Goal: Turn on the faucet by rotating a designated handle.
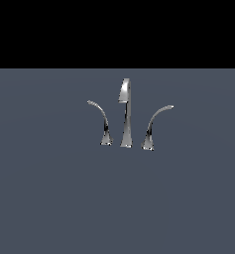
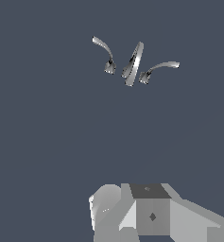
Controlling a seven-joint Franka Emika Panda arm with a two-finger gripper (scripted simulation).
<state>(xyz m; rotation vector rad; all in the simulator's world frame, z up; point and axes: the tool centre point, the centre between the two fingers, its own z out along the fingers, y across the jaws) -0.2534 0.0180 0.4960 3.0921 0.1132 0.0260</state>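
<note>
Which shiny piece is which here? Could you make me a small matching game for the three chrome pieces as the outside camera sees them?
Things:
1. spout
2. handle
3. slimmer lever

Descriptions:
A. curved, tip pointing to the exterior view's left
B. tall and straight, standing in the middle
C. curved and thicker, tip pointing to the exterior view's right

Pairs: 1-B, 2-C, 3-A

All three stand apart on the grey floor. The robot's fingers show only in the wrist view, and nothing touches the faucet.
</note>
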